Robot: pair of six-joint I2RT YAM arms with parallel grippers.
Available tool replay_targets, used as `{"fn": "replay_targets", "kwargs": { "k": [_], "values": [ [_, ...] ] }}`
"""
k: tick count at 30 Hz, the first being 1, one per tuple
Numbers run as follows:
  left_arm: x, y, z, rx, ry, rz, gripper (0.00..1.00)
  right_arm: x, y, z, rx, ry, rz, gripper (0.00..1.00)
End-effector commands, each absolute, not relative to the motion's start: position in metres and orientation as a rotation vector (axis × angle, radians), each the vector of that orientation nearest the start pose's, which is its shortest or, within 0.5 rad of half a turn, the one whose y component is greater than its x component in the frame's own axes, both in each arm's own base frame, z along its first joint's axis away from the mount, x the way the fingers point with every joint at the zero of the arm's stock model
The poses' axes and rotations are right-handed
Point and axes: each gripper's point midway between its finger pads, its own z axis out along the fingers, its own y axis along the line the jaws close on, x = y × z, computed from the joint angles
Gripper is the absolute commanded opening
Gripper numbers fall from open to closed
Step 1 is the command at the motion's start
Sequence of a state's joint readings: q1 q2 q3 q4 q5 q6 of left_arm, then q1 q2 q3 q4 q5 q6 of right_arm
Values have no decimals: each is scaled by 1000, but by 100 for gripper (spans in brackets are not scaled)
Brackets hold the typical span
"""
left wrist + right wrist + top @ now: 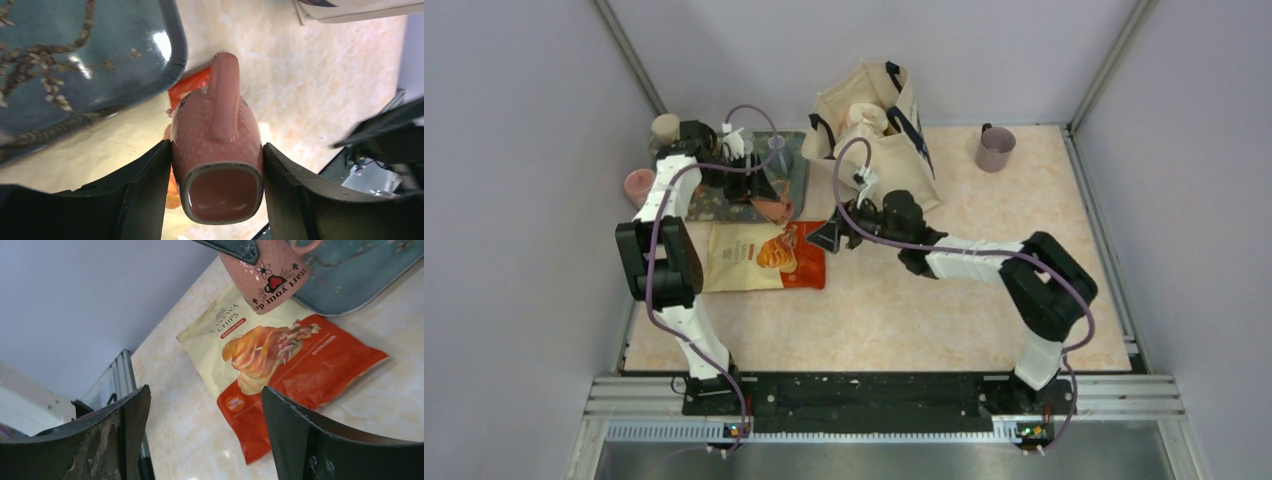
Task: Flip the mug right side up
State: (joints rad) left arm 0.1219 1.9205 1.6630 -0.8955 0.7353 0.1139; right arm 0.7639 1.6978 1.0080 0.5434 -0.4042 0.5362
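The pink dotted mug (217, 140) is clamped between my left gripper's (216, 147) two fingers. Its closed base faces the wrist camera and its handle points up in that view. In the top view the left gripper (769, 192) holds the mug (777, 209) over the front right corner of the blue tray (714, 200). The right wrist view shows the mug (270, 280) hanging tilted above the chips bag (270, 355), with its printed side visible. My right gripper (205, 395) is open and empty, well above the table at the right end of the chips bag (764, 256).
A cream tote bag (879, 125) stands at the back centre. A purple mug (995, 149) stands upright at the back right. A clear cup (779, 150) is on the tray. A pink cup (639, 185) and a beige cup (665, 127) sit by the left wall.
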Motion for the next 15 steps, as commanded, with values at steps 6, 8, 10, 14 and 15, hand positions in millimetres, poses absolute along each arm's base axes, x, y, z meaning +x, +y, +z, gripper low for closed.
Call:
{"fn": "replay_targets", "kwargs": {
  "k": [6, 8, 10, 14, 15],
  "values": [
    [397, -93, 213, 151, 2331, -1123, 0, 339, 466, 213, -229, 1589, 1580, 81],
    [392, -96, 217, 155, 2319, -1157, 0, 341, 474, 208, -235, 1572, 1615, 80],
    [389, -98, 218, 150, 2316, -1184, 0, 340, 478, 212, -241, 1528, 1654, 78],
    [383, -103, 220, 150, 2302, -1237, 0, 340, 486, 220, -274, 1463, 1704, 74],
    [383, -104, 222, 151, 2296, -1248, 0, 340, 489, 220, -281, 1462, 1714, 73]
  ]
}}
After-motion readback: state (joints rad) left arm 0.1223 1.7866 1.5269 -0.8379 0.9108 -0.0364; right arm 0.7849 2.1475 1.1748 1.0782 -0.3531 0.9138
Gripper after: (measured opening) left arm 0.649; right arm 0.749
